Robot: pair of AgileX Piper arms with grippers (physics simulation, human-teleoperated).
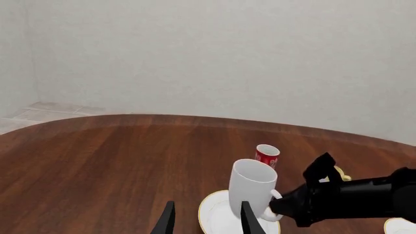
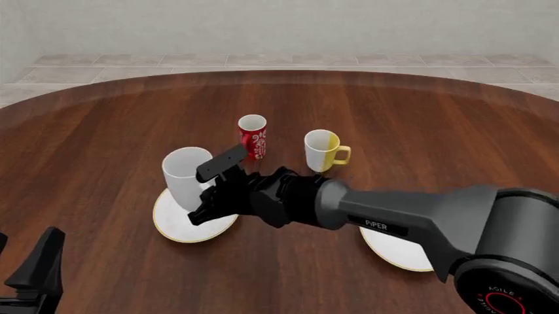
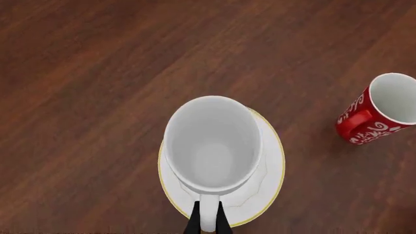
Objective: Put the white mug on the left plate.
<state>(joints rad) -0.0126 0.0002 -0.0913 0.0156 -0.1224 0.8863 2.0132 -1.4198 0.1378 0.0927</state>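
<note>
The tall white mug is over the left plate, leaning slightly; whether its base touches the plate I cannot tell. My right gripper reaches across from the right and is shut on the mug's loop handle. My left gripper hangs open near the table's front left corner, short of the plate, with nothing between its fingers.
A red patterned cup stands just behind the plate. A white mug with a yellow side is to its right. The second plate lies under the right arm's forearm.
</note>
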